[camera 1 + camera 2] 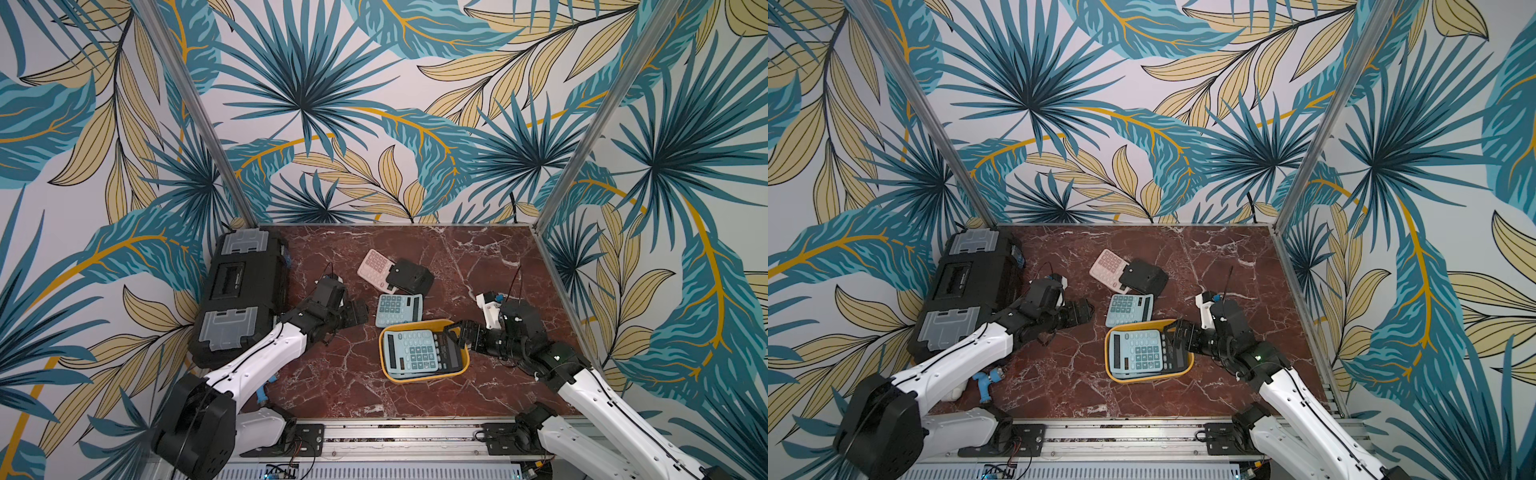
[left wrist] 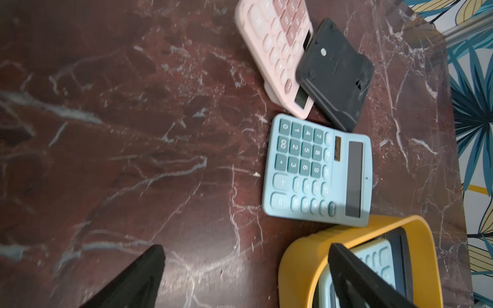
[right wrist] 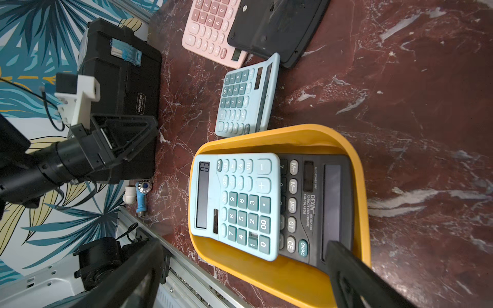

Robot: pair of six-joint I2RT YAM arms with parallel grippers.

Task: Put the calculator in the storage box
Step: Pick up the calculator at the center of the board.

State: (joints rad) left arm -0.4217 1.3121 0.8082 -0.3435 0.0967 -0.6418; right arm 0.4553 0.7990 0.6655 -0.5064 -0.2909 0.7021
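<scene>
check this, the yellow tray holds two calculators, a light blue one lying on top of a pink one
The lower one is black, not pink. The yellow tray holds two calculators, a light blue calculator lying on top of a black calculator; the right wrist view shows it. The pink calculator lies outside, on the table.

My left: black toolbox, two grey lid compartments, lies along the table's edge, reaching the far corner. Off its near end, a small blue part with a white piece just beside it. Table is red-brown marble, white veins. Leaf-print walls on three sides.
</scene>
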